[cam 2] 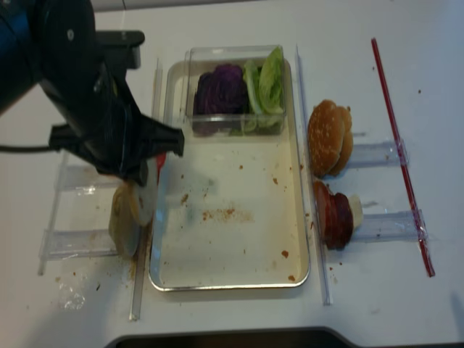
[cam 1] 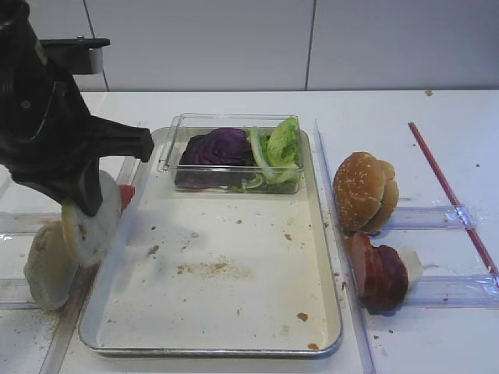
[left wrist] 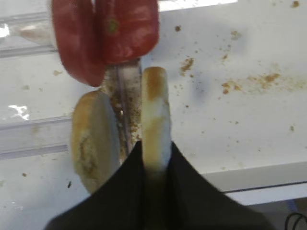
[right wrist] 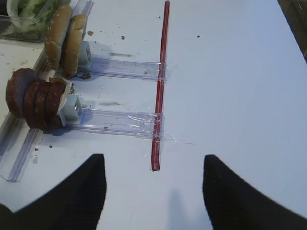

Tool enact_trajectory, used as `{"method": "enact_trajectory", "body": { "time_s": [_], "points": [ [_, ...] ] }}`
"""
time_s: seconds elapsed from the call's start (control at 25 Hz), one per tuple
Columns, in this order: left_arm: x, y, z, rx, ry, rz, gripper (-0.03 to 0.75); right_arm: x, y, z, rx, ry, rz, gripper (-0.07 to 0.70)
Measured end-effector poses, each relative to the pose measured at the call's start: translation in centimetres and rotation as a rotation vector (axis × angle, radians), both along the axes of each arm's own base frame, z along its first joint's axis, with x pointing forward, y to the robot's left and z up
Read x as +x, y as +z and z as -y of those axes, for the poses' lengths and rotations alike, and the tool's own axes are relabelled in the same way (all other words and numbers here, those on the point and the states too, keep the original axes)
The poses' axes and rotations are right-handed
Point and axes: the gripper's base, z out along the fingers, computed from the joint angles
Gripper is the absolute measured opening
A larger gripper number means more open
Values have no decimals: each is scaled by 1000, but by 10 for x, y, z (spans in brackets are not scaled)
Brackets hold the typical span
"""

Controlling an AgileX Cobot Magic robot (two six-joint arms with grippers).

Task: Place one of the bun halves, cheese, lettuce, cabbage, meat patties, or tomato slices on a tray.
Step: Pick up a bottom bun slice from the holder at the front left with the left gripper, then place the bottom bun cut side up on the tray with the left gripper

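I hold a bun half.
My left gripper (left wrist: 154, 158) is clamped on the bun (cam 1: 92, 218), by the tray's (cam 1: 327, 312) left edge. Next I carry it right and set it down.

The tray (cam 1: 323, 312) is a large shallow silver rectangle with a cream inside strewn with crumbs. At its far end, the dark purple cabbage (cam 1: 218, 148) mounds beside crinkled light-green lettuce (cam 1: 279, 149). Over the tray's left rim, one flat pale bun half (cam 1: 93, 218) stands on edge, pinched from above, its whitish crumb-flecked face outward. Just left of the tray, red tomato slices (left wrist: 103, 36) stand upright. Right of the tray, dark red-brown meat patties (cam 1: 378, 273) stand on edge in a row.
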Motion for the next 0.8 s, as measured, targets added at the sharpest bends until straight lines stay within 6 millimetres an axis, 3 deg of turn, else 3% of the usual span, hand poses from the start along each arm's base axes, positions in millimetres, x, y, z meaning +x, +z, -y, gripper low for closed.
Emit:
{"method": "enact_trajectory", "body": {
  "time_s": [0.52,0.8],
  "points": [
    [10,-7,31,-280,-79,6,52,0,0,0,-2,1,0,480],
    [23,-45,48,-359,-103,-57,52,0,0,0,-2,1,0,480]
  ]
}}
